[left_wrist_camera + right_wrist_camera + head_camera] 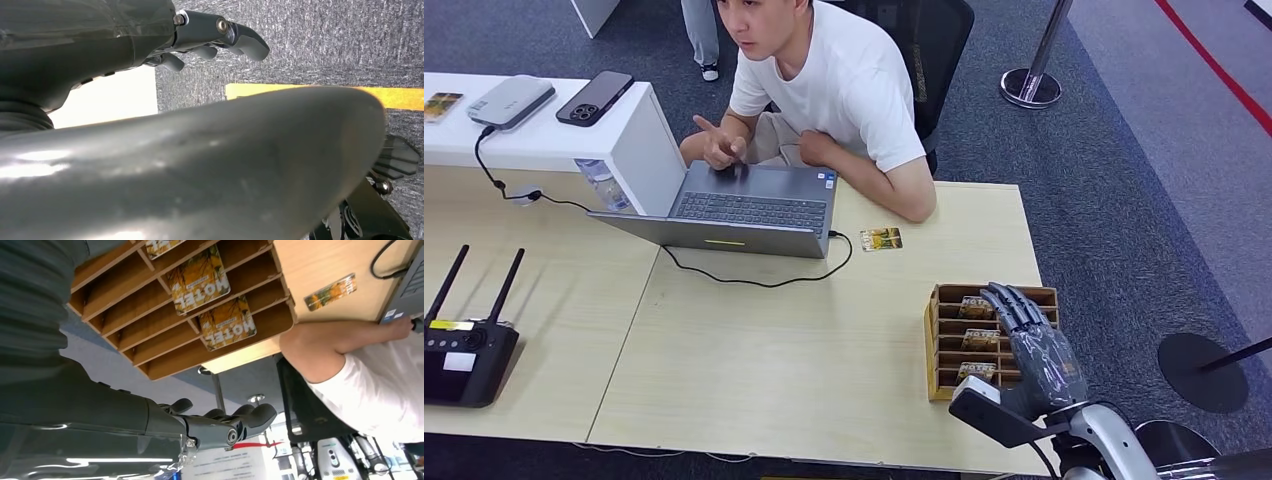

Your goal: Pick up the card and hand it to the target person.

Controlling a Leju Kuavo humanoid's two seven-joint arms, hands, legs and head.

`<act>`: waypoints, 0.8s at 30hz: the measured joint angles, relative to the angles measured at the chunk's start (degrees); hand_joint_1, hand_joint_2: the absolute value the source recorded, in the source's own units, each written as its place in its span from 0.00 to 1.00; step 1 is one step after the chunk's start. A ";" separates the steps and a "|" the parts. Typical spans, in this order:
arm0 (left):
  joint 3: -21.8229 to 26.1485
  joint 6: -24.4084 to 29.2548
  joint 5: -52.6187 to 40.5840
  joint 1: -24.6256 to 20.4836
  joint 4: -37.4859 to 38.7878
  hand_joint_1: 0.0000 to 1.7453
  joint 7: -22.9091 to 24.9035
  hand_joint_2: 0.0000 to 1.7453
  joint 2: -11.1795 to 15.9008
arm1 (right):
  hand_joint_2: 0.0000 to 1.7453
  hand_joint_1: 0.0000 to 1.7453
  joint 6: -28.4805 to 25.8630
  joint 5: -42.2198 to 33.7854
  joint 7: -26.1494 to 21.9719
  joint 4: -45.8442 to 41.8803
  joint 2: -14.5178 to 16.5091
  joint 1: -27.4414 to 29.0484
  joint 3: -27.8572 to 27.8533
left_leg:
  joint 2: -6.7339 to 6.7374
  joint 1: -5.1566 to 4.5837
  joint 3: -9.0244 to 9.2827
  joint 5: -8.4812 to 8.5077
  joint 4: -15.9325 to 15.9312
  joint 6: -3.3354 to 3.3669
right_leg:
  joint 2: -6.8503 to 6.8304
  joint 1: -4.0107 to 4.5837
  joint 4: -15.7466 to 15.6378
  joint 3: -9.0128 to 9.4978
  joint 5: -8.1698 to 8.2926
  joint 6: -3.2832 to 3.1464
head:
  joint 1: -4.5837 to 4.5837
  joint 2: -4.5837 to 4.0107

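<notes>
While the right hand (1027,330) hovers over the wooden card rack (944,345), fingers loose and holding nothing, hotel cards (977,308) sit in its slots. Another card (881,238) lies on the desk (774,360) beyond the rack, beside the laptop (744,210). Left hand (220,37) hangs over carpet, fingers apart and holding nothing.

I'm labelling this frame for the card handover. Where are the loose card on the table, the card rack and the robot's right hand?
loose card (881,238): head view, middle of its printed face.
card rack (945,293): head view, wooden far rim.
right hand (1030,340): head view, back of the hand above the rack.
</notes>
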 joint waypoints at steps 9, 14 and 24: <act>0.00 0.02 0.26 0.00 0.13 0.00 0.27 0.00 0.00 | 1.00 0.37 0.89 -1.28 0.43 0.01 -0.97 -0.05 2.14 | 0.00 0.00 0.00 0.00 0.00 0.00 | 0.00 0.00 0.00 0.01 0.00 0.00 | 0.00 0.00; 0.00 0.02 0.32 0.00 0.13 0.00 0.26 0.00 0.01 | 1.00 0.36 1.23 -2.19 0.63 0.10 -1.99 -0.67 2.92 | 0.00 0.00 -0.01 0.00 0.00 0.00 | 0.00 0.00 0.00 0.01 0.00 0.00 | 0.00 0.00; 0.00 0.14 1.00 0.00 0.13 0.00 0.27 0.00 0.00 | 1.00 0.22 1.35 -1.87 2.56 0.75 -3.16 -2.02 4.84 | -0.01 0.00 -0.01 0.00 0.00 0.00 | 0.00 0.00 0.00 0.00 0.00 0.00 | -0.01 0.00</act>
